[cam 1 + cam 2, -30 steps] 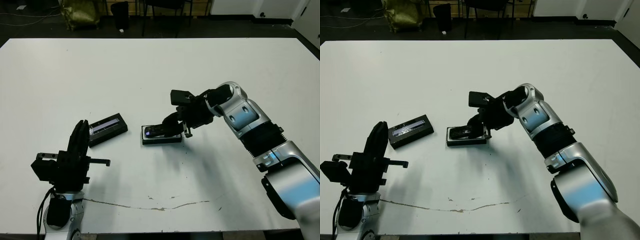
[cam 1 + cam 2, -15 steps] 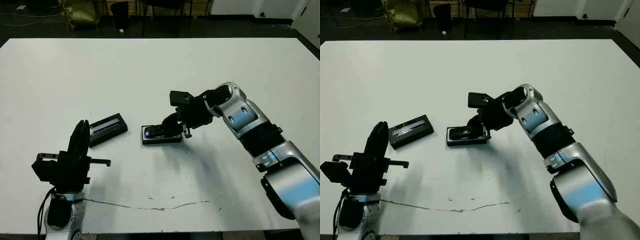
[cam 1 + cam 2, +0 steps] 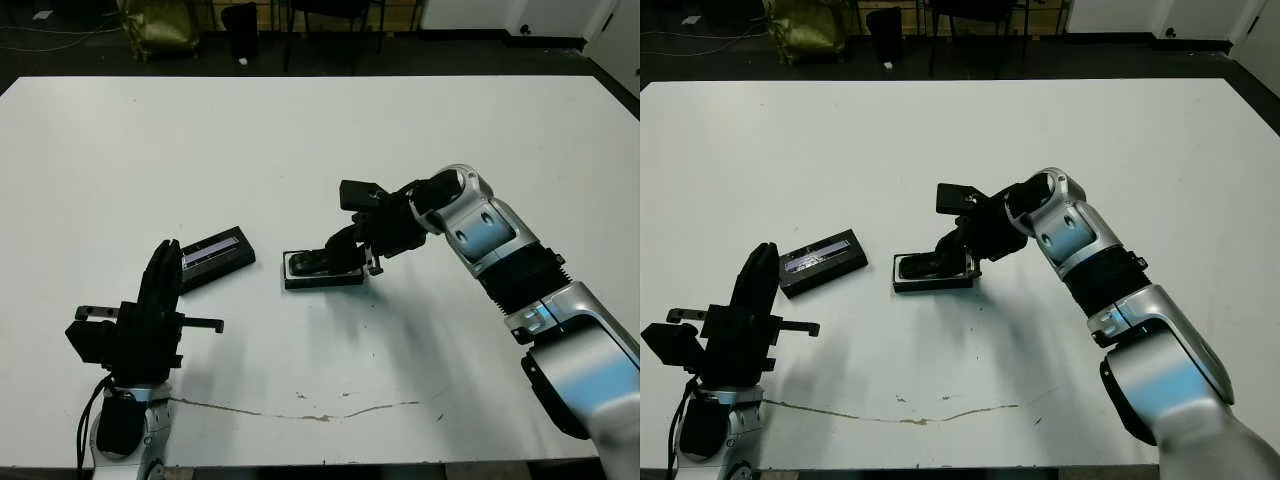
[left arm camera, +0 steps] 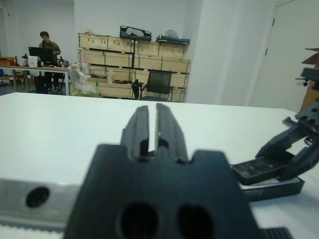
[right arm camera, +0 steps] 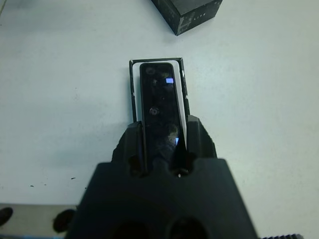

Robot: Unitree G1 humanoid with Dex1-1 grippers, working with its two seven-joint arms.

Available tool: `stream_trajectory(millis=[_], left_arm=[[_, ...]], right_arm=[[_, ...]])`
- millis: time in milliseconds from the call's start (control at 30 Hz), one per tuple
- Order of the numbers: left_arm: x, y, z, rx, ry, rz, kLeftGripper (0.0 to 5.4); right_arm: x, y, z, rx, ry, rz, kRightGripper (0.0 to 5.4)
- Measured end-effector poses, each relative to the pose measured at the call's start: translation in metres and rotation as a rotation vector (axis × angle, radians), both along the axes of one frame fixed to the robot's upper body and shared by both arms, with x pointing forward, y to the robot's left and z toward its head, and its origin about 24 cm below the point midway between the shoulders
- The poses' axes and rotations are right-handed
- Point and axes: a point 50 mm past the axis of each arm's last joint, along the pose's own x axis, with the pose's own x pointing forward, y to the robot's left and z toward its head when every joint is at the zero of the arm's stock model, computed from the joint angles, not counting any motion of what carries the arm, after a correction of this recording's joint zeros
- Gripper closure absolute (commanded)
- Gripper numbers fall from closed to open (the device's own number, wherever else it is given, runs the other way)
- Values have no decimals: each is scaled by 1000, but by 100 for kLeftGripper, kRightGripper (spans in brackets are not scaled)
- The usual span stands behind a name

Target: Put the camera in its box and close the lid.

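Camera (image 5: pixel 159 109) still in box (image 3: pixel 322 279) (lid (image 3: pixel 214 258) unmoved); right end effector (image 5: pixel 162 142) pinching camera, left (image 4: pixel 153 130) pressed together.

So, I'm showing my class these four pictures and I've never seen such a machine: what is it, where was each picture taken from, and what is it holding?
It is a humanoid robot with two arms, each ending in a two-fingered pincer. The two wide pictures come from cameras in its head, looking down at a white table. The other two come from cameras on its wrists. The right pincer grips a slim black camera over a shallow white-lined box, its front end tilted down into it. The striped lid lies apart on the table. The left pincer holds nothing, fingers together. A person stands far behind in the room.
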Motion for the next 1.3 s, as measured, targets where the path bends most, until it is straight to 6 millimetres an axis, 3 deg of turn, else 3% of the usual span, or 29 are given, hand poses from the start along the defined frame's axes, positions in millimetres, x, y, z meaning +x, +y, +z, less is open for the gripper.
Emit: stream_trajectory(millis=[1300], left_arm=[[-2, 0, -3, -3, 11, 5, 540]], right_arm=[[-4, 8, -2, -63, -57, 56, 481]])
